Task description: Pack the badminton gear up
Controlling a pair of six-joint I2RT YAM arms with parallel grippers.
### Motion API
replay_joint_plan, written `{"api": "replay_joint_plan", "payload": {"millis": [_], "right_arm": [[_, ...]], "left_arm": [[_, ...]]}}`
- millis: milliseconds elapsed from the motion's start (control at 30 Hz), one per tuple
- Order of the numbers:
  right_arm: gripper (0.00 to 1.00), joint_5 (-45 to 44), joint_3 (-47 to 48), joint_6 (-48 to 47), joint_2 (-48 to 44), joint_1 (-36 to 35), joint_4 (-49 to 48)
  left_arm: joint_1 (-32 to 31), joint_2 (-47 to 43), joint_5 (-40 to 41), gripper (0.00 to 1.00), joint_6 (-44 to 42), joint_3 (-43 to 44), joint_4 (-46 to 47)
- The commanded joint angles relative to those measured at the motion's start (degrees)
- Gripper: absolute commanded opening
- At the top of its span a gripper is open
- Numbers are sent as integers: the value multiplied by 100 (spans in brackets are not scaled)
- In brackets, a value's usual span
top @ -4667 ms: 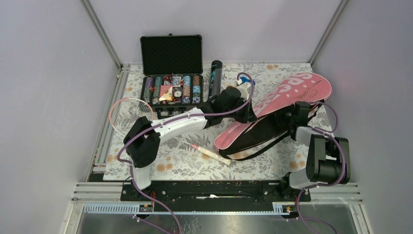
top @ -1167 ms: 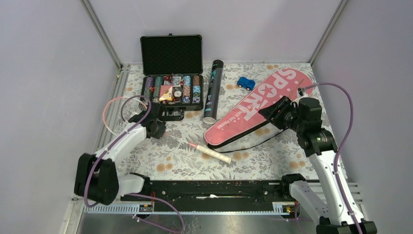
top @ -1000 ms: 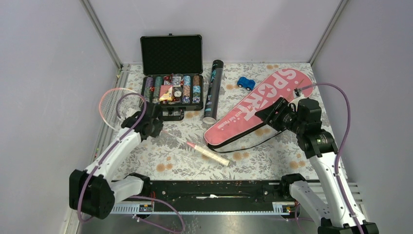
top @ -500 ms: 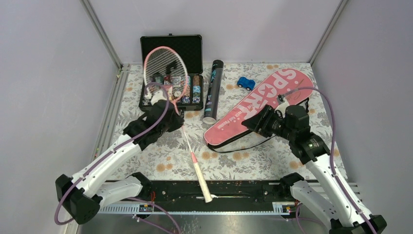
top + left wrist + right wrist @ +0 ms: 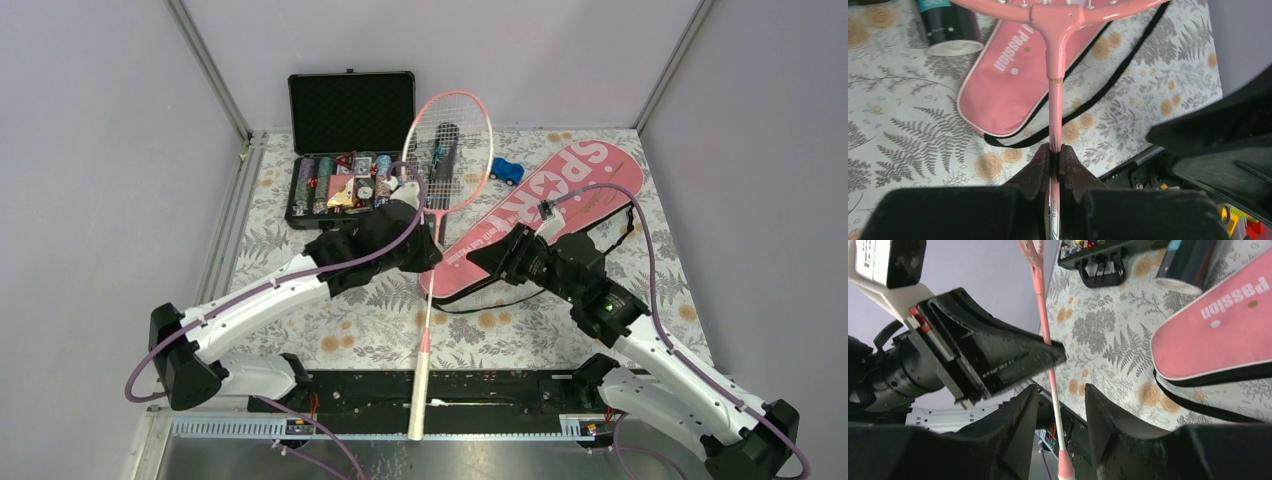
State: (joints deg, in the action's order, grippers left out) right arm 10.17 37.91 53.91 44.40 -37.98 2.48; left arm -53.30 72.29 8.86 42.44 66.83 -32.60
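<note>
Pink racket (image 5: 447, 150): shaft clamped in left gripper (image 5: 1054, 152)
Right gripper (image 5: 1060, 390): fingers apart, empty; near cover (image 5: 575, 185)

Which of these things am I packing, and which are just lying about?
For the job: pink racket, held in the left claw; pink SPORT cover; black tube.
Just lying about: poker chip case; blue toy car.

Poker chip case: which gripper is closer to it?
Left. The left gripper, holding the racket, is right of the case; the right gripper is farther right, at the pink cover.
</note>
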Motion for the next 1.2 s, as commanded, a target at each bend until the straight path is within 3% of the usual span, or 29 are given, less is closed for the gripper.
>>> {"api": "replay_joint_plan", "payload": {"millis": [0,700,800,900,1000,1167], "right_arm": [[46,-787,-28,-1,-25,-289,-940],[42,-1551,322,-76,804,-866,-872],[35,-1597,296,-57,830,-903,-875],[19,-1641,229,-14,838,-913,-930],[0,-1810,115,57,788,-913,-961],[0,-2117,60,-58,726,-910,-597]], "left_arm": [[-269,70,-230,0,-173,408,478],[-707,246,-626,0,-350,498,675],[-724,250,-697,0,-350,500,713],[-737,250,-772,2,-360,508,737],[-756,267,-856,14,-541,517,702],[-834,318,-1132,32,-825,633,636]]}}
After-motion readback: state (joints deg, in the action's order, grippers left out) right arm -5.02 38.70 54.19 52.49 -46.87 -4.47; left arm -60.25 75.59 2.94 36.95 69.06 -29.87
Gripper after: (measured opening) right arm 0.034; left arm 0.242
